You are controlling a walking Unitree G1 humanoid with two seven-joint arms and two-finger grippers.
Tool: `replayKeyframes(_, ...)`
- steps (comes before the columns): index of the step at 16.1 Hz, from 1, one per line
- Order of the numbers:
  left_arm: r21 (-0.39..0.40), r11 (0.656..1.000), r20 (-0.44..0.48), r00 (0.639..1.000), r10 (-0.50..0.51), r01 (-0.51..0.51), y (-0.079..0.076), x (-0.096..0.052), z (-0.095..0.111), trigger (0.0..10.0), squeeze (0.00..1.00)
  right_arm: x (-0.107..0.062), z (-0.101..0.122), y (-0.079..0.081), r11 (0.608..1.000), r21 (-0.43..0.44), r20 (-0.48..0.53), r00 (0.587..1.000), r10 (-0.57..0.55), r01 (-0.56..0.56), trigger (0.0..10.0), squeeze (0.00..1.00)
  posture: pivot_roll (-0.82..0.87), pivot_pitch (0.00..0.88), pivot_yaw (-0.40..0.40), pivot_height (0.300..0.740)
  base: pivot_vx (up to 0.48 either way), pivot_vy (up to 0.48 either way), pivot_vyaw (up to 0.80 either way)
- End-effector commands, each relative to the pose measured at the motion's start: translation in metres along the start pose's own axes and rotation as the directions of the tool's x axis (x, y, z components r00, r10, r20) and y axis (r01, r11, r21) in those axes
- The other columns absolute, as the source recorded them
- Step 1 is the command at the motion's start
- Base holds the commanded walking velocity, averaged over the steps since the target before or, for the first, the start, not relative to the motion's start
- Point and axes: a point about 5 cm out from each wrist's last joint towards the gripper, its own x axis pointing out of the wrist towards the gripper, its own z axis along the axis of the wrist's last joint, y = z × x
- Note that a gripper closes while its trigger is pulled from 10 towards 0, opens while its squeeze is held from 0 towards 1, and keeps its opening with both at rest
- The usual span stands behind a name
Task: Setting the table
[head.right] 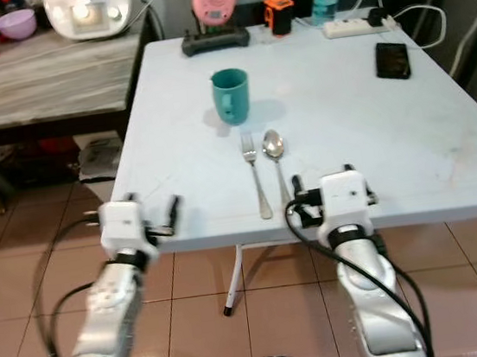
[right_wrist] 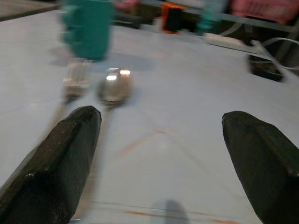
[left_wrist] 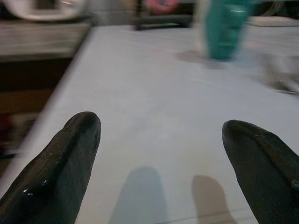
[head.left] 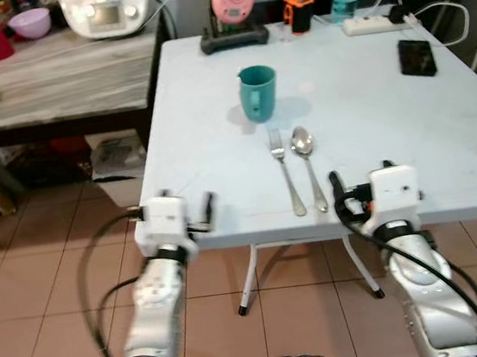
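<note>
A teal mug (head.left: 257, 92) stands upright near the middle of the white table (head.left: 407, 132). Just in front of it a fork (head.left: 286, 173) and a spoon (head.left: 308, 165) lie side by side, handles toward me. My left gripper (left_wrist: 161, 126) is open and empty, low over the table's front edge, left of the cutlery; the mug (left_wrist: 224, 28) is ahead of it. My right gripper (right_wrist: 161, 121) is open and empty at the front edge, right of the cutlery. The fork (right_wrist: 74, 79) and spoon (right_wrist: 114, 86) lie just ahead of one of its fingers (right_wrist: 65, 154).
At the table's back are a pink device on a black stand (head.left: 233, 5), an orange tool (head.left: 297, 10), a power strip (head.left: 372, 23) and a black phone (head.left: 416, 57). A wooden side table (head.left: 53, 84) on the left holds a cooker, bowls and a red cup. Tiled floor lies below.
</note>
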Motion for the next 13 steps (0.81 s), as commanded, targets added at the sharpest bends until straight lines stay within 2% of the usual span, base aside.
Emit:
replayKeyframes(1, 0.013, 0.999, 0.020, 0.999, 0.046, -0.046, 0.008, -0.003, 0.003, 10.0, 0.00, 0.003, 0.003, 0.005, 0.999, 0.000, 0.004, 0.999, 0.033, -0.033, 10.0, 0.00, -0.27, 0.112, -0.011, 0.740, 0.000, 0.000, 0.00)
replayKeyframes(4, 0.010, 0.996, 0.022, 0.996, 0.086, -0.086, 0.009, -0.008, 0.001, 10.0, 0.00, 0.013, 0.011, 0.009, 0.997, -0.010, 0.031, 0.997, 0.071, -0.071, 10.0, 0.00, -0.25, 0.103, -0.040, 0.740, 0.000, 0.000, 0.00)
replayKeyframes(8, 0.008, 0.996, 0.008, 0.996, 0.087, -0.087, 0.008, -0.011, -0.003, 10.0, 0.00, 0.019, 0.014, 0.010, 0.997, -0.014, 0.051, 0.996, 0.080, -0.079, 10.0, 0.00, -0.24, 0.093, -0.058, 0.740, 0.000, 0.000, 0.00)
replayKeyframes(10, 0.002, 1.000, -0.033, 0.999, 0.026, -0.026, 0.005, -0.016, -0.012, 10.0, 0.00, 0.020, 0.014, 0.011, 0.997, -0.014, 0.046, 0.996, 0.082, -0.081, 10.0, 0.00, -0.24, 0.096, -0.059, 0.740, 0.000, 0.000, 0.00)
replayKeyframes(13, -0.003, 0.996, -0.035, 0.995, -0.092, 0.092, -0.003, -0.022, -0.014, 10.0, 0.00, 0.023, 0.013, 0.009, 0.998, -0.012, 0.036, 0.998, 0.058, -0.057, 10.0, 0.00, -0.24, 0.106, -0.048, 0.740, 0.000, 0.000, 0.00)
